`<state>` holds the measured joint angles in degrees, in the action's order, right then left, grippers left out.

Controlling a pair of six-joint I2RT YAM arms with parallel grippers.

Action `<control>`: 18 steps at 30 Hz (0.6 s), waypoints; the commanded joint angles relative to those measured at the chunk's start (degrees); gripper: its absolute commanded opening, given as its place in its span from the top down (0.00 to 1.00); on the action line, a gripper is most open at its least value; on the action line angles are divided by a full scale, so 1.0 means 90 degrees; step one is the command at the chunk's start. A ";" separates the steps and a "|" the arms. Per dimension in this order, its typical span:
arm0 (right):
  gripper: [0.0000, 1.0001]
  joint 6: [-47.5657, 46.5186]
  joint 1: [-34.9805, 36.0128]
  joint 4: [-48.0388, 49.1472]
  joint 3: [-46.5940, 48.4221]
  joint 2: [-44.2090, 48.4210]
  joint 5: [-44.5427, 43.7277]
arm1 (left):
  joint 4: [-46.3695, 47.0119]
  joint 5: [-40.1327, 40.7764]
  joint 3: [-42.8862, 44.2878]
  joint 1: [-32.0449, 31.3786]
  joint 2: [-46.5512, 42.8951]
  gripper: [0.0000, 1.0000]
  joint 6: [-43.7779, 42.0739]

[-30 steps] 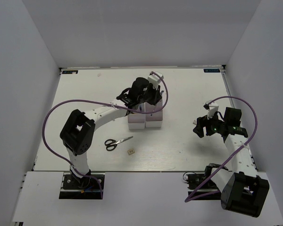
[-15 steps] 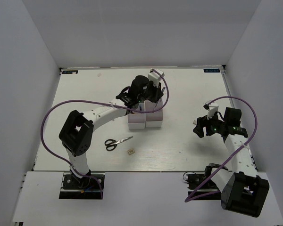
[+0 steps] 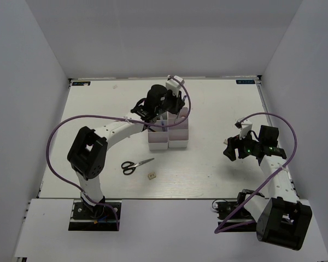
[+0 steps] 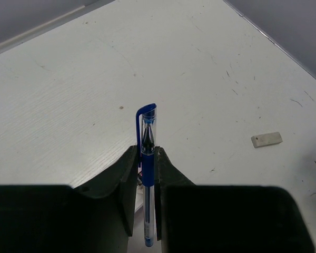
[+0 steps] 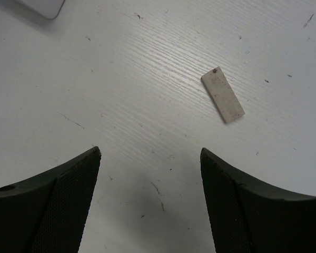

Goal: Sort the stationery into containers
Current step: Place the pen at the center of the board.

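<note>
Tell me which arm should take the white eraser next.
Right. The right gripper is open, and the white eraser lies just ahead of it in its wrist view. The left gripper is shut on the blue pen by the bins, so it is busy.

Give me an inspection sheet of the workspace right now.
Surface: white table, lightly scuffed.
Job's things: blue pen in the left gripper; scissors and beige block loose on the table; eraser flat before the right gripper; bins mid-table.
Clutter: nothing seen.
Grippers: left shut on the blue pen by the bins; right open, empty.
Cables: purple cables loop along both arms, clear of the items.
Surroundings: plain white walls.
</note>
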<state>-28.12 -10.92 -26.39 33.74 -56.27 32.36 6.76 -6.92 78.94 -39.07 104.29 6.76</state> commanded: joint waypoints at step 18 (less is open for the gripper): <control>0.21 -0.0098 -0.0037 0.0169 -0.0028 -0.0056 0.0106 | 0.0509 -0.0013 -0.0841 -0.0141 -0.0260 0.50 -0.0214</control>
<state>-28.71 -10.92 -26.37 33.71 -56.73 32.34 10.35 -6.83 71.57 -39.55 104.64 5.41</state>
